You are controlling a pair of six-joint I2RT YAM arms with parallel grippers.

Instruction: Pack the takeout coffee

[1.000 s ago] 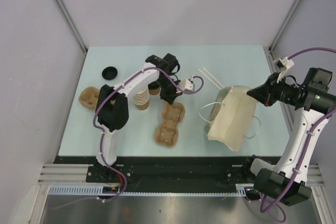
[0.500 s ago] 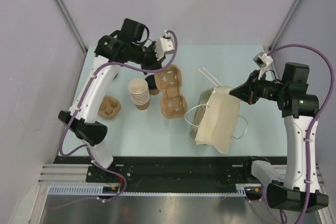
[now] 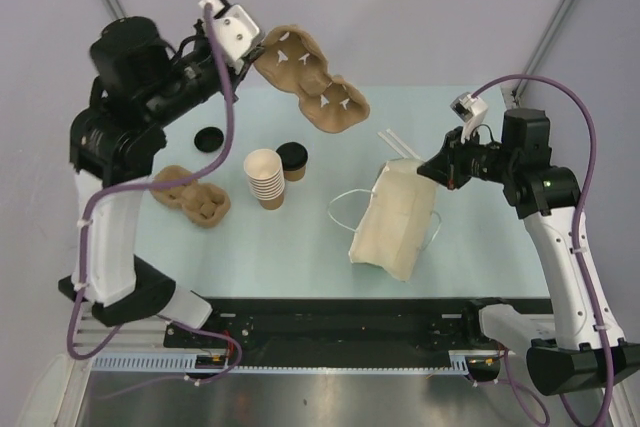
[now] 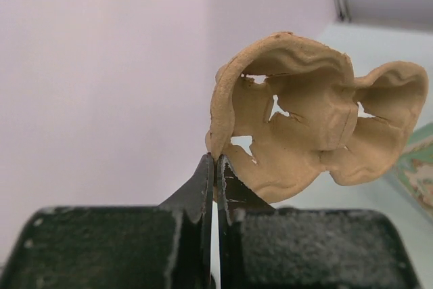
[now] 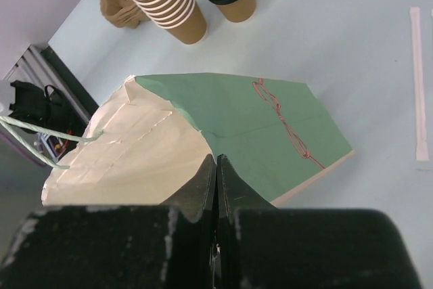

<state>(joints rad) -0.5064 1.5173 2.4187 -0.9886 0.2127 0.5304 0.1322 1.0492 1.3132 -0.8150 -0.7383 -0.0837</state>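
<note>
1. While neither pincer touches it, the takeout coffee [image 3: 292, 160] stands upright on the table [image 3: 300, 247] with its black lid on, a little toward 11 o'clock from the table's middle.
2. A stack of lidless cups [image 3: 266, 179] stands just beside it at 8 o'clock. A loose black lid [image 3: 208, 139] lies near at 10 o'clock.
3. A bare stretch of tabletop lies from the cup toward 3 o'clock as far as the paper bag [image 3: 395, 222], and another toward 6 o'clock as far as the near edge.
4. The left arm is reared high and bent over the far left corner. Its left pincer [image 3: 255, 53] is at 11 o'clock from the cup, well apart and raised.
5. That pincer is clenched on the rim of a pulp carrier [image 3: 310, 79], which hangs tilted in the air out toward 3 o'clock.
6. A second carrier [image 3: 190, 197] lies on the table at 8 o'clock, beyond the stack.
7. The right arm stands tall at the right edge with its forearm reaching toward 9 o'clock. The right pincer [image 3: 428, 168] is at 3 o'clock from the cup, well apart.
8. It is clamped on the bag's upper edge, and the bag hangs tilted.
9. Two straws [image 3: 400, 147] lie at the bag's 12 o'clock.
</note>
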